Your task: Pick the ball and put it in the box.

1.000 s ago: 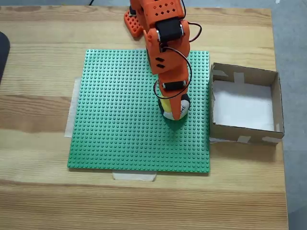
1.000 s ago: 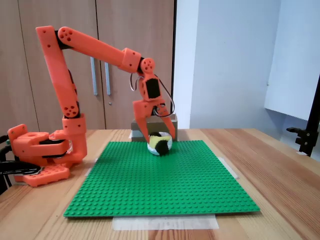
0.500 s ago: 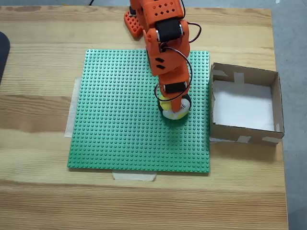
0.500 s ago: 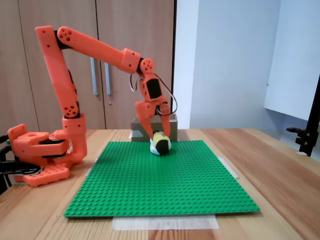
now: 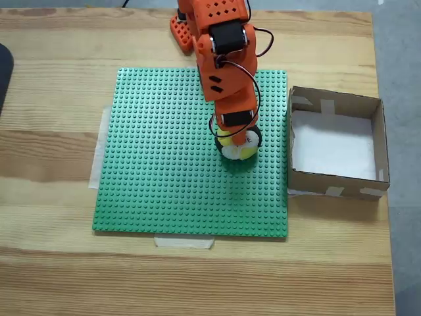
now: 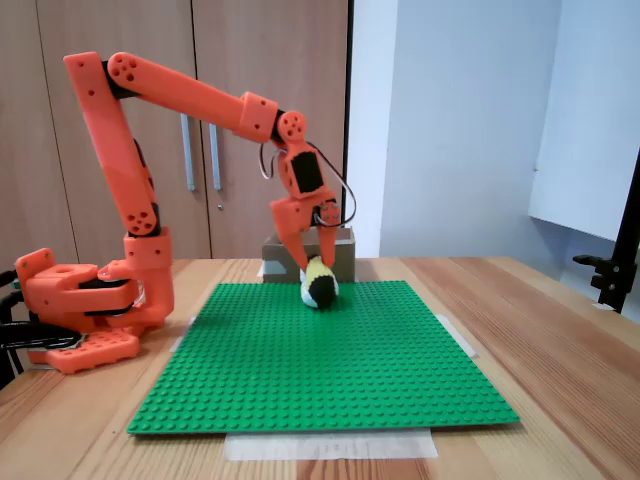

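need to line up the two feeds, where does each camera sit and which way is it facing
A fixed view: mounted overhead, looking straight down at the green baseplate and the box; shows the arm's forearm and the gripper from above.
A fixed view: low at the table's edge, looking level across it toward the cupboards; shows the whole arm from its base.
Both fixed views share the ball in the gripper's grasp.

One fixed view looks straight down on the tabletop, arm base at 12 o'clock. The other stands low at table level, facing cupboards. Both share the green baseplate.
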You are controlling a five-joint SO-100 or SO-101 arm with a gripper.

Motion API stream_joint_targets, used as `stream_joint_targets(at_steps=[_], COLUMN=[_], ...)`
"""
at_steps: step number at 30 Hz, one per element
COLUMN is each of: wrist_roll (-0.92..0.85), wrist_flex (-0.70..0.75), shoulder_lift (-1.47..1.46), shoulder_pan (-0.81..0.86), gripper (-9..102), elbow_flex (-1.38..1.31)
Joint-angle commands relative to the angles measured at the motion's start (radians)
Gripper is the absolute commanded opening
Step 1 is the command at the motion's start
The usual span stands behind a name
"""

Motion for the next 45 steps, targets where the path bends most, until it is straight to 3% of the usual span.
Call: stream_joint_targets(at_steps=[1,14,21,45], wrist_roll=[0.017,0.029,-0.005,0.005], wrist_flex=[0.038,0.173,0.225,0.198], shoulder_lift=[0.061,0.061,0.067,0.021], shoulder_pan=[0.006,-0.043,-0.163,-0.485], gripper=[-1,-1,-1,-1], elbow_flex=[-0.11,-0.42,-0.572,-0.574])
